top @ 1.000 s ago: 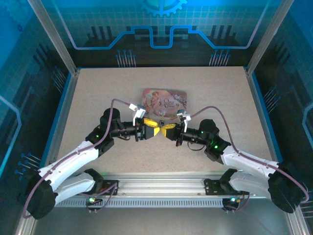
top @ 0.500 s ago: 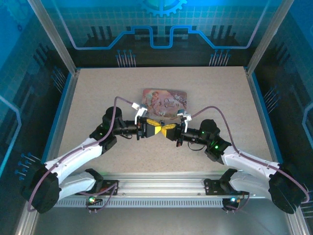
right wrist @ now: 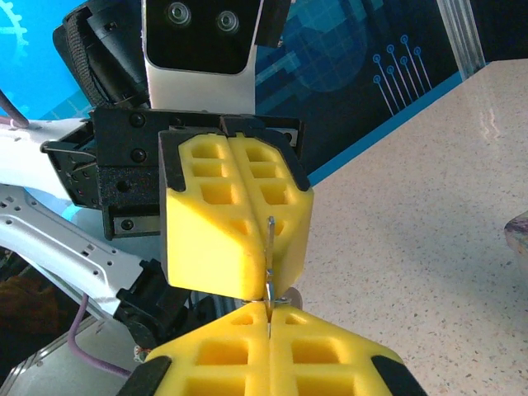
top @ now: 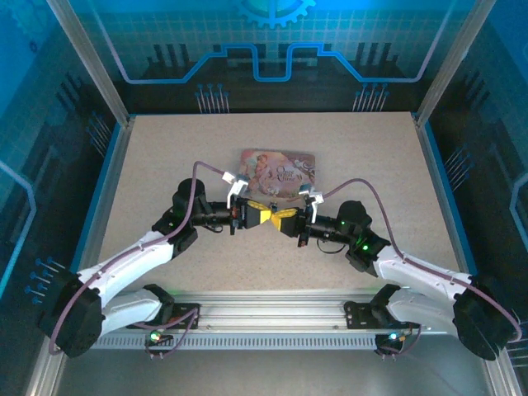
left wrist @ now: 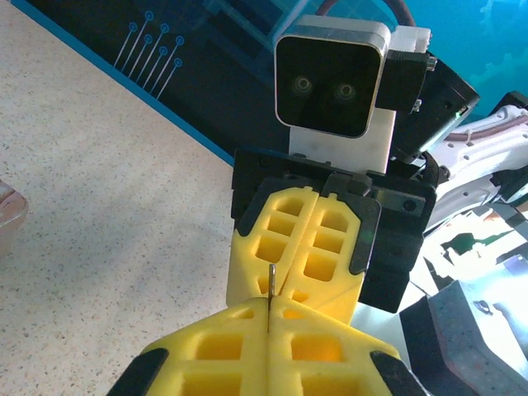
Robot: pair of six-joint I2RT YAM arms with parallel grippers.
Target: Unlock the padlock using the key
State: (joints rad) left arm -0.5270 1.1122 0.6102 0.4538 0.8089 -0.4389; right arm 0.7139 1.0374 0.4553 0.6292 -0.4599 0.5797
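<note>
My two grippers meet tip to tip over the middle of the table, the left gripper facing the right gripper. Both pairs of yellow jaws are pressed together. The key, a thin silvery sliver, stands in the seam of the right gripper and runs up into the seam of the left one. In the left wrist view the key sticks out of the left gripper toward the right fingers. A small ring hangs at the key's base. The padlock is in view just behind the gripper tips.
A pink illustrated tin lies flat just behind the grippers. The speckled table has open room to the left, right and front. Blue-edged walls fence the table on the sides and the back.
The left gripper has closed from partly open to shut, its jaws now on the key. It also edged slightly toward the right gripper, which stayed shut and still.
</note>
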